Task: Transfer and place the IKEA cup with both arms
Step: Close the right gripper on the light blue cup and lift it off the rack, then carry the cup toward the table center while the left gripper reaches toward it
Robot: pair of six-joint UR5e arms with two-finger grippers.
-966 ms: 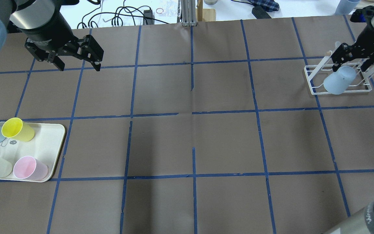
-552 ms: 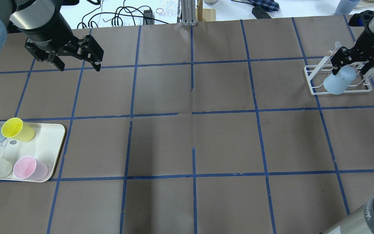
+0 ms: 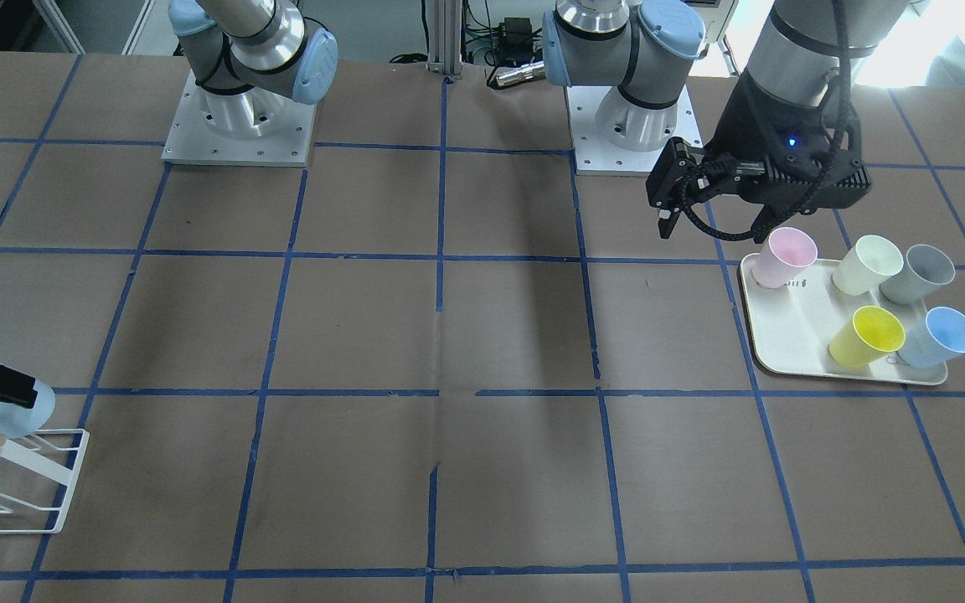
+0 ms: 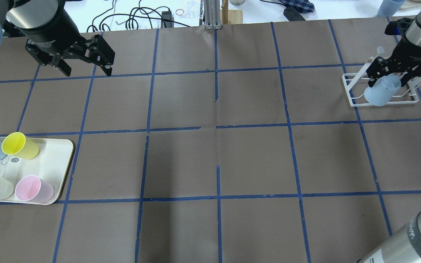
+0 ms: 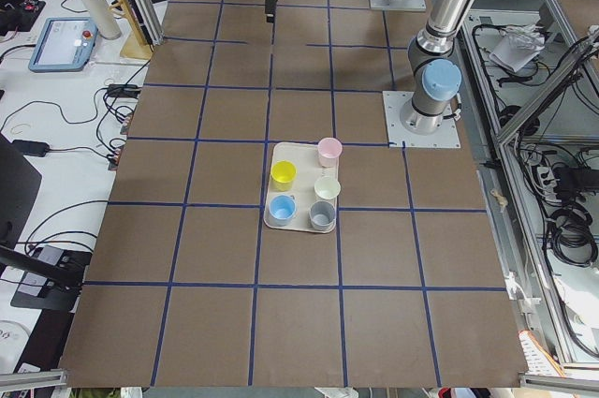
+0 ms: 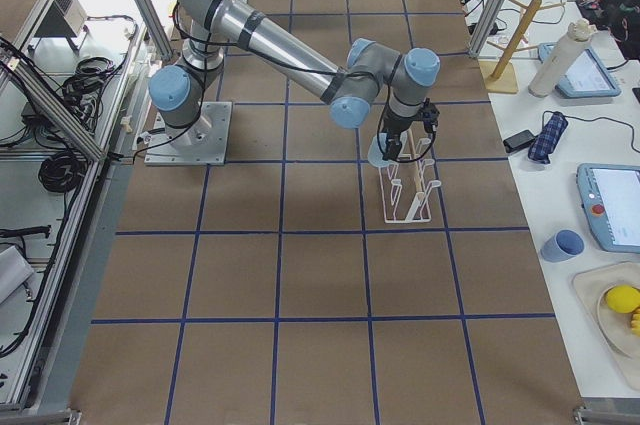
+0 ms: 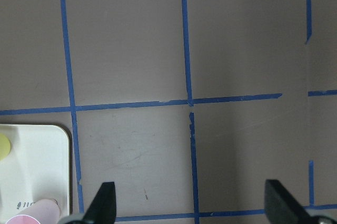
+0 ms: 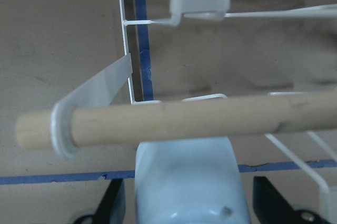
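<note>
- Overhead, the IKEA cup (image 4: 381, 92) sits mouth-down and tilted on the white wire rack (image 4: 347, 89) at the right end of the table (image 4: 217, 160), with its base uppermost. The right gripper (image 4: 391, 78) is down over it, one finger on each side of the cup's upper wall. The left gripper (image 4: 88, 73) hangs spread and empty, well apart at the far left, so the right arm is plainly the nearer.
- Front-facing view: only one black finger of the right gripper shows at the edge, in front of the cup's upper part. The left gripper hovers near the tray (image 3: 784, 335), which carries five other cups (image 3: 866, 335).
- Left-side view: the tray and its cups show; the IKEA cup and the rack do not.
- Right-side view: the right arm is stretched out across the table with its wrist turned down. Its fingers point down at the rack's robot-side end, where the cup sits.
- Left wrist view: both fingers are wide apart over bare table with nothing between them. The tray's corner just shows.
- Right wrist view: the cup's base faces the camera and its long axis runs away along the approach line, centred between the fingers. A thin gap shows on each side, so the jaws are released and not yet pinching. A wooden peg (image 8: 174, 121) crosses the view just above the cup. My judgement is that closing will squeeze across the cup's width, and the cup must then lift along its tilt to clear the rack.
</note>
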